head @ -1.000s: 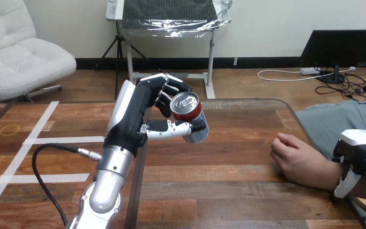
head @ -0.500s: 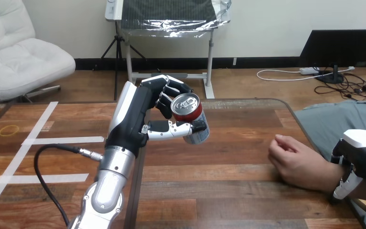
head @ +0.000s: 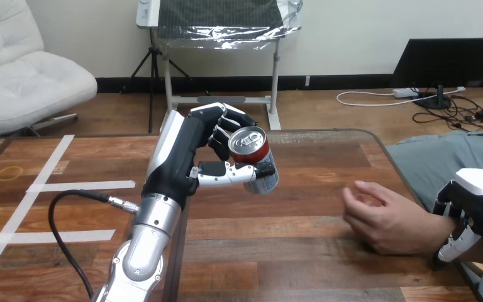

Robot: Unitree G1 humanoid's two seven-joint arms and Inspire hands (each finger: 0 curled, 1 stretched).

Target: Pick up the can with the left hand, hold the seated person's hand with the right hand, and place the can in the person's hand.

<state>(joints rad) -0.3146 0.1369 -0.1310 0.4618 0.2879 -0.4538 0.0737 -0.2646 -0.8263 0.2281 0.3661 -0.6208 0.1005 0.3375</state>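
The left arm comes up from the near edge at the left, and the left hand [head: 182, 157] is held about level over the middle of the tabletop [head: 289, 251]. Its fingers [head: 226, 123] are curled round the far side of the drink can [head: 256, 155], and its thumb lies across the can's near side, low on the body, so the can is pinched between them. The can appears to be clear of the tabletop. Its long axis leans: the silver top faces up and toward the near side, and the base sits lower and a little further right.

To the right of the can there is a stretch of bare wood, then the person's hand [head: 383, 220]. It is low at the tabletop's right side, loosely curled, with its fingertips pointing left toward the can. The palm does not look turned up, so there is not yet a cup to set the can into.

Furthest right, the right hand [head: 478, 201] sits on the person's wrist. Its fingers bend over the top of the wrist and its thumb runs down the near side, clasping it.

The delivery turns on that gap. The can lies left of, higher than, and slightly beyond the waiting hand, so the left hand has to carry it right, nearer and down, base first.
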